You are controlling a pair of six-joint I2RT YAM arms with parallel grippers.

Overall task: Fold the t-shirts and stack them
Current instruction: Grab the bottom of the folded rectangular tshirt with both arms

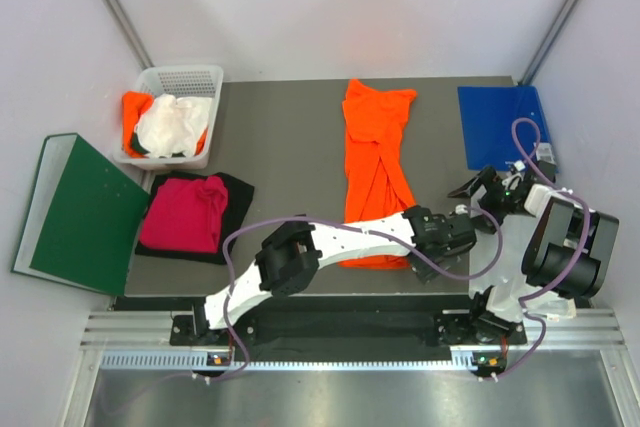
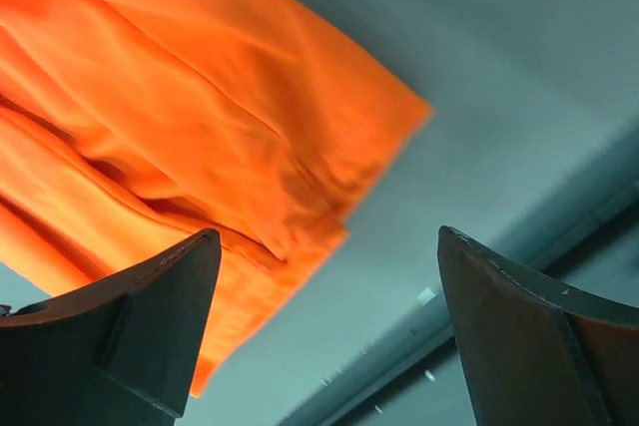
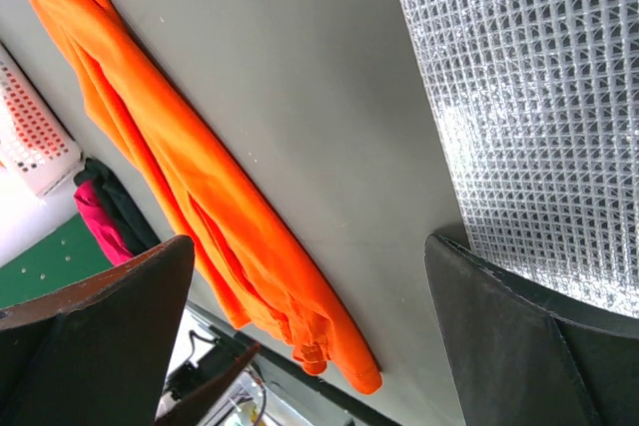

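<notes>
Off the tabletop's left edge lies a dark green binder (image 1: 85, 212). At the far left corner sits a white basket (image 1: 205, 75) with an orange shirt (image 1: 133, 107) and a white shirt (image 1: 175, 125) bundled inside. In front of it, near the left edge, a magenta-pink shirt (image 1: 185, 212) rests on a black shirt (image 1: 238, 195). Mid-table, the bright orange t-shirt (image 1: 375, 162) stretches in a narrow, rumpled strip from the far edge to the near edge. The left gripper (image 2: 319, 336) hangs over its near right corner — jaws wide apart, nothing between them. Just to the right, the right gripper (image 3: 310, 336) is spread wide too, holding nothing. A flat blue folder (image 1: 500, 127) lies at the far right corner.
</notes>
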